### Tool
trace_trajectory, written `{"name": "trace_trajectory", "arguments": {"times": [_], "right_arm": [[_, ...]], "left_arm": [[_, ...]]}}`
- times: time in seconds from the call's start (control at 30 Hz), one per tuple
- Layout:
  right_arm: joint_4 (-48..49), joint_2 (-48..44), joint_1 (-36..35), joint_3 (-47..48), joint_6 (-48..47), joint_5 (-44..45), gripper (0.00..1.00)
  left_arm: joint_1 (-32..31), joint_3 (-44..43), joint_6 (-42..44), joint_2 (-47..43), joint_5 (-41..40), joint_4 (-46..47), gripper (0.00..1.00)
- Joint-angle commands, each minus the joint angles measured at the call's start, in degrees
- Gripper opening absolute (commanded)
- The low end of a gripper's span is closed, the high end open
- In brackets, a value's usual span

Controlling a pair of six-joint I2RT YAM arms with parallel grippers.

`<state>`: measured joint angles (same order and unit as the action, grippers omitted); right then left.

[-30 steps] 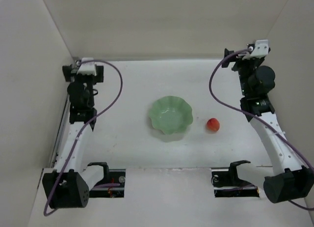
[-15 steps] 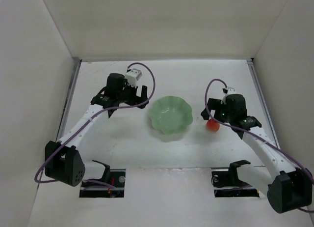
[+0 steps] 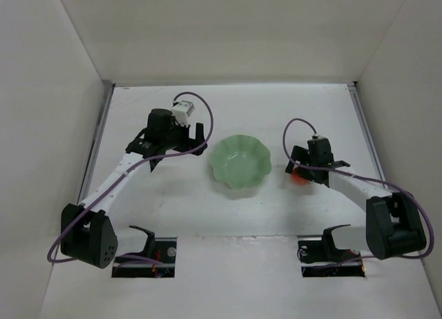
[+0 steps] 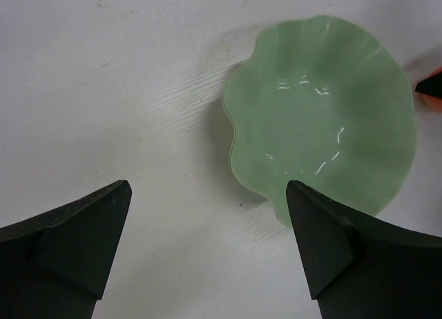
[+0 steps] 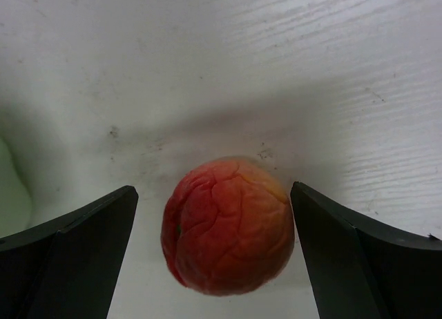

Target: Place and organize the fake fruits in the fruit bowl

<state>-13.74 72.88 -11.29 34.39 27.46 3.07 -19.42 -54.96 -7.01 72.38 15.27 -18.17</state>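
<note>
A small red-orange fake fruit (image 5: pixel 228 226) with a yellowish patch rests on the white table, just right of the pale green fruit bowl (image 3: pixel 239 162). My right gripper (image 5: pixel 214 215) is open, a finger on each side of the fruit with a gap on the left side only. In the top view the right gripper (image 3: pixel 302 169) covers most of the fruit (image 3: pixel 297 177). My left gripper (image 3: pixel 185 137) hovers left of the bowl, open and empty. In the left wrist view the left gripper (image 4: pixel 207 222) frames bare table, with the scalloped bowl (image 4: pixel 324 119) at upper right.
White walls enclose the table on the left, back and right. A metal rail (image 3: pixel 97 143) runs along the left edge. Two black brackets (image 3: pixel 143 237) (image 3: pixel 336 237) stand at the near edge by the arm bases.
My right gripper has dropped lower around the fruit, the arm folding down toward the table. The left gripper has shifted slightly left, staying beside the bowl.
</note>
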Motion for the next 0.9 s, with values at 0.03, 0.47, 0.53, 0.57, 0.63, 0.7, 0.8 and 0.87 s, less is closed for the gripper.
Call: {"name": "trace_trajectory", "arguments": {"times": [0.03,0.47,0.53,0.57,0.63,0.7,0.8,0.87], "right_arm": [[5.83,1.56,0.52,-0.29,2.6,0.62,0.94],[0.73,-12.85,-9.99,10.5,5.85,4.47,0.25],[2.21,-12.24,-16.58,14.54,4.8,9.12,0.26],[3.53,-10.76,-19.49,15.87,4.62,10.19,0.27],[5.82,-5.85,-23.19,17.63,4.97,7.67,0.3],[7.75,-0.48,-24.61,18.69,5.15,4.24,0.31],[10.73,4.27,-26.45,19.83,4.01,3.26,0.4],[11.28,6.12,-26.9,21.15,3.39,1.86,0.54]], "left_arm": [[0.83,1.08,-0.91,-2.51,-1.47,3.14,1.0],[3.64,3.98,-0.55,-4.44,-2.52,3.23,1.0],[4.0,4.51,-0.64,-4.44,-2.52,3.76,1.0],[4.17,4.77,-0.73,-4.44,-2.52,3.93,1.0],[4.17,4.77,-0.64,-4.44,-2.78,3.94,1.0],[4.26,4.69,-0.55,-4.44,-3.05,3.94,1.0],[4.44,4.51,-0.38,-4.53,-3.31,3.94,1.0],[4.44,4.42,-0.29,-4.53,-3.49,3.94,1.0]]}}
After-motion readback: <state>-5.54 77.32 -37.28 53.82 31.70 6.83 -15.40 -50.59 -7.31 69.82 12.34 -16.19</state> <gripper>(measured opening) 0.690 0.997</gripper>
